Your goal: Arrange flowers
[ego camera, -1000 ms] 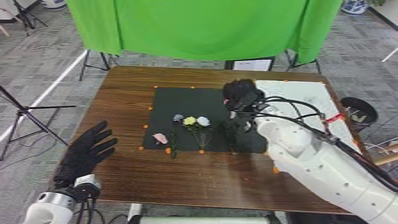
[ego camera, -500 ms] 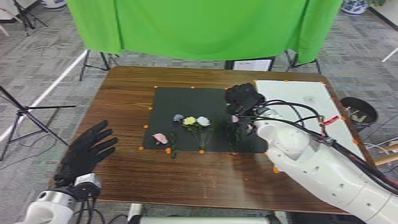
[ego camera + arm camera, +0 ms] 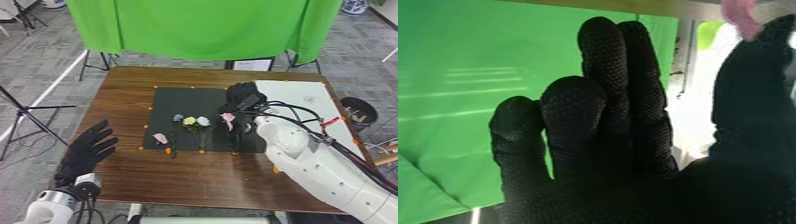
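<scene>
One pink, long-stemmed flower (image 3: 228, 118) is held just right of centre above the flat black mat (image 3: 171, 100), in your black-gloved right hand (image 3: 242, 94), whose fingers are still closed on it. Clear the bloom gently; adjust only by the stem.

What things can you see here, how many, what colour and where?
Pink flowers: 2, pink, black mat's near-left part and in the right robot hand
Yellow flower: 1, yellow, mid-mat
Pale flower: 1, whitish, right of yellow
Dusky flower: 1, greyish-purple, left of yellow
Mat: 1, black, on table
Sheet: 1, white, table's right side
Table: 1, brown, centre
Markers: several, orange, around mat
Cloth: 1, green, behind table
Tripods: several, dark, floor
Bin: 1, black, right of table
Robot arms: 2, white, near edge
Left robot hand: 1, black, left
Right robot hand: 1, black, mat's right side
</scene>
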`<action>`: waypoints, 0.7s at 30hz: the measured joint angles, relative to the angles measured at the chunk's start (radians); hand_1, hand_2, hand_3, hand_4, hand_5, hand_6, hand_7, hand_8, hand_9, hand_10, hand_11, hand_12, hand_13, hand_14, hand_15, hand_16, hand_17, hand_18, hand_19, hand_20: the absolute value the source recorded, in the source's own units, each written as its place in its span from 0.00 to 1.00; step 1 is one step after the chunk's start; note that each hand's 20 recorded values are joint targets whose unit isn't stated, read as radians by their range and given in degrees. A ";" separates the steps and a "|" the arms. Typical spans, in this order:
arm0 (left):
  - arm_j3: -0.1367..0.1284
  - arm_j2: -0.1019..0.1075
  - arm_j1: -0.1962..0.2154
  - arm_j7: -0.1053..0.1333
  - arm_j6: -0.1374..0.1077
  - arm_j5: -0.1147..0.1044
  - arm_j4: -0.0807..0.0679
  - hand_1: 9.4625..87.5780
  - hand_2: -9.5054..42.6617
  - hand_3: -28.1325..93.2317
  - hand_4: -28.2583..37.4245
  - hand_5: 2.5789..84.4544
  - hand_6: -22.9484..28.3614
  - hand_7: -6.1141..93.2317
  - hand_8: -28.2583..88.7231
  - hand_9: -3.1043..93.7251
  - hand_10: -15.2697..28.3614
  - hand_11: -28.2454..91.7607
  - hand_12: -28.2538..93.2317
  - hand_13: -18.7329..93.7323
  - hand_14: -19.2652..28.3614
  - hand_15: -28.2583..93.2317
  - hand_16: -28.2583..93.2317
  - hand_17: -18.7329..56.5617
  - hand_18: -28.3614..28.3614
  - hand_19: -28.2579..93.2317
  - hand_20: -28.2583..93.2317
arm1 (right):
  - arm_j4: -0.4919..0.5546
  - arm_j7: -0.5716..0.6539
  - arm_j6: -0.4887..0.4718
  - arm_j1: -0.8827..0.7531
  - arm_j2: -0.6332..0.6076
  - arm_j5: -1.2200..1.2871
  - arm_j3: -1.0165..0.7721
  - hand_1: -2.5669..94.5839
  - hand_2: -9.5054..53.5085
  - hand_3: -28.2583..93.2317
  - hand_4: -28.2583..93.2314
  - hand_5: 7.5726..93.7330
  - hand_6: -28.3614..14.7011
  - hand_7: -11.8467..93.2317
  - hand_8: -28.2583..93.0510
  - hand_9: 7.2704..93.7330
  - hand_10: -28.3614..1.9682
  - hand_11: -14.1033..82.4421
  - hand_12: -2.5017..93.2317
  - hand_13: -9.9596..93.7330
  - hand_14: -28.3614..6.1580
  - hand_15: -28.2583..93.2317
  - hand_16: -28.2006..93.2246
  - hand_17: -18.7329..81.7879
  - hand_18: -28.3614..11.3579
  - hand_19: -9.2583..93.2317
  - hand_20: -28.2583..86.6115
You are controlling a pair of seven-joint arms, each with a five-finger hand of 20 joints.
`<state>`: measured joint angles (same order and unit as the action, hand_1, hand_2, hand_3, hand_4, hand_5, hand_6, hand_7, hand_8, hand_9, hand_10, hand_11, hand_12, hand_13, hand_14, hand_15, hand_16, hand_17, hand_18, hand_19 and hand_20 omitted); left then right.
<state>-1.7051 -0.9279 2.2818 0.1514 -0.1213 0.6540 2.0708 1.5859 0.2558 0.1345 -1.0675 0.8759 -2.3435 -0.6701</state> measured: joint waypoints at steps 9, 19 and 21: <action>-0.001 -0.001 0.001 -0.001 0.000 0.000 0.000 0.21 0.16 0.81 0.02 0.30 0.51 0.28 0.15 0.28 0.62 0.42 0.38 0.34 0.75 0.51 0.23 0.12 0.91 0.57 0.30 | 0.038 0.051 0.017 -0.031 -0.001 0.120 -0.066 0.16 0.09 0.91 0.00 0.55 0.59 0.44 0.12 0.62 0.52 0.57 0.35 0.73 0.56 0.86 0.50 0.50 0.17 0.96 0.73; -0.001 -0.006 0.006 0.002 -0.001 0.001 0.001 0.21 0.17 0.81 0.02 0.30 0.51 0.28 0.15 0.28 0.62 0.42 0.38 0.34 0.75 0.51 0.23 0.12 0.91 0.57 0.30 | 0.064 0.329 -0.096 -0.024 -0.020 0.072 -0.139 0.30 0.03 0.99 0.06 0.12 0.44 0.33 0.16 0.15 0.32 0.29 0.30 0.41 0.41 0.82 0.36 0.36 0.18 0.84 0.70; -0.001 -0.006 0.007 0.004 -0.002 0.001 0.001 0.21 0.17 0.81 0.02 0.30 0.52 0.28 0.15 0.28 0.62 0.42 0.38 0.34 0.75 0.51 0.23 0.12 0.91 0.57 0.30 | 0.047 0.414 -0.232 -0.010 -0.020 0.088 -0.173 0.31 0.00 0.99 0.06 0.08 0.42 0.28 0.19 0.10 0.30 0.22 0.32 0.38 0.40 0.81 0.35 0.34 0.17 0.82 0.70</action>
<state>-1.7061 -0.9343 2.2885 0.1550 -0.1229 0.6548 2.0718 1.6333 0.6702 -0.0976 -1.0771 0.8560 -2.2556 -0.8436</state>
